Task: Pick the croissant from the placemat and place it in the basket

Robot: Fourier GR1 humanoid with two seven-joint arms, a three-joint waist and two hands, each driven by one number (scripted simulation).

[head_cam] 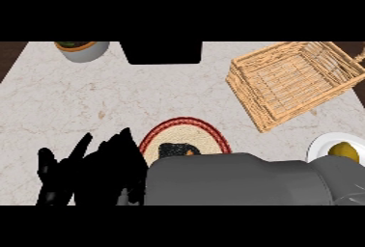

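Reaching over the placemat (214, 132), the right hand (171, 150) curls onto the croissant (190, 153), fingers mostly hidden beneath the forearm, so it should close fully before lifting toward the basket (296, 82); the left hand (92, 169) rests with fingers spread.
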